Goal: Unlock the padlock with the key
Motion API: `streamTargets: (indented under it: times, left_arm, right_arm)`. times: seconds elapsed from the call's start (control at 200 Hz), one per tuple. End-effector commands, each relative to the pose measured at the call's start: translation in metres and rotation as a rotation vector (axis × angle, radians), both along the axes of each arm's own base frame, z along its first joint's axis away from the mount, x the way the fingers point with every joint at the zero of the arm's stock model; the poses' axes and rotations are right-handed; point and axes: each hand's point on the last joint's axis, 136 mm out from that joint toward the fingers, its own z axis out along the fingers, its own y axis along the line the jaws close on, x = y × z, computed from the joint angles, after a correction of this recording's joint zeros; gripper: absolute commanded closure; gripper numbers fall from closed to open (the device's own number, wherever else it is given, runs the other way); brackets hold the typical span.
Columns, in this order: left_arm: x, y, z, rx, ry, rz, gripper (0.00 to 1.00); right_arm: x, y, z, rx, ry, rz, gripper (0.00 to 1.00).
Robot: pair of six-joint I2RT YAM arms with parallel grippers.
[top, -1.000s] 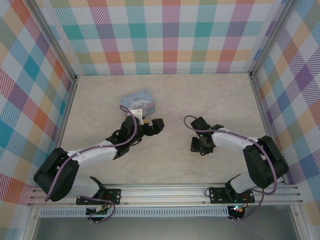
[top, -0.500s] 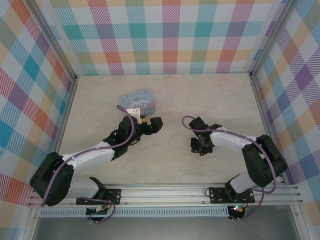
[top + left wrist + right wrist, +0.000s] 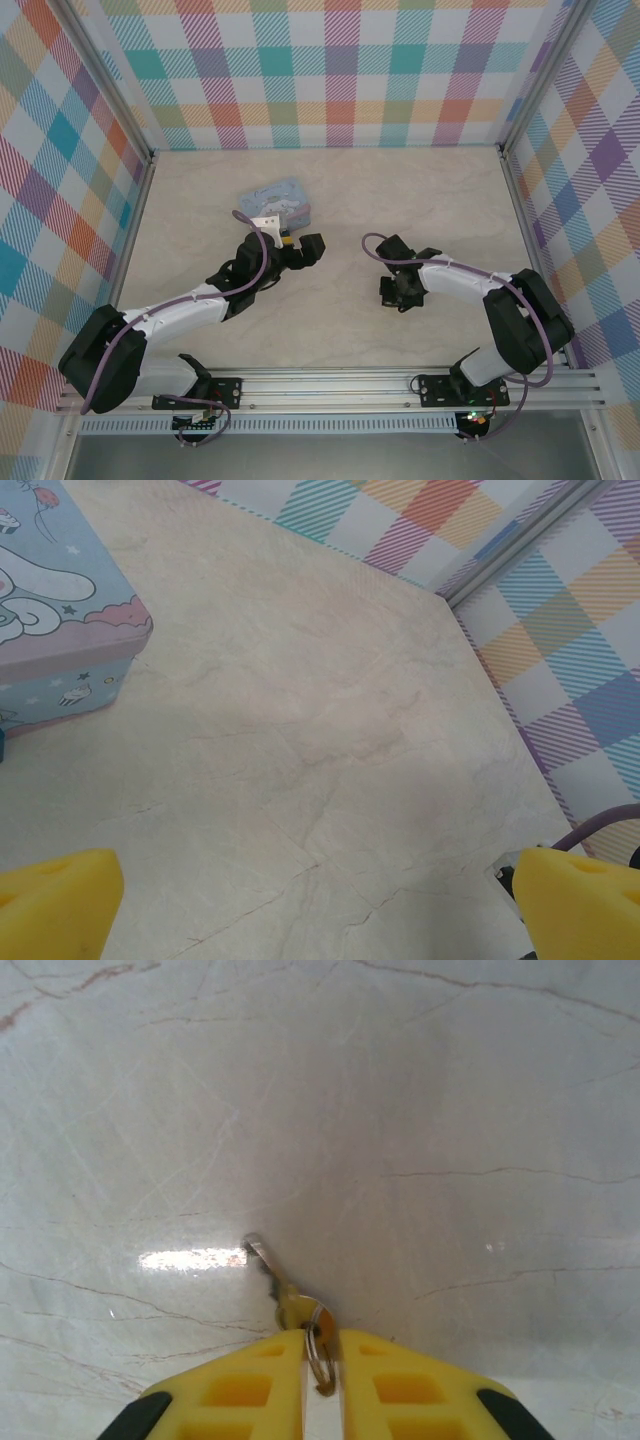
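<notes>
**Camera Placement**

The whole desk was seen from above and behind the arm bases, facing down. The left wrist camera was held low, aimed across the desk over the spread left end effector; the tin was shared with the top view. The right wrist camera was aimed down, very near the desk, over the right end effector closing on the key.
</notes>
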Motion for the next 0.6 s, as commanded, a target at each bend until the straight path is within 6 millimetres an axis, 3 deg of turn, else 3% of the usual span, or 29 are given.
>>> streamTargets:
  times: [0.0,0.41,0.595]
  left_arm:
    - [-0.002,-0.001,0.012,0.011,-0.035,-0.003,0.0]
    - [-0.003,0.002,0.012,0.013,-0.038,0.003,0.0]
    - [-0.006,0.002,0.021,-0.009,-0.046,-0.002,0.0]
  right_arm:
    - [-0.003,0.002,0.002,-0.009,0.018,0.016,0.86]
    - [-0.002,0.002,0.006,0.001,-0.005,0.023,1.0]
    - [0.013,0.02,0.031,0.144,-0.156,0.025,1.0]
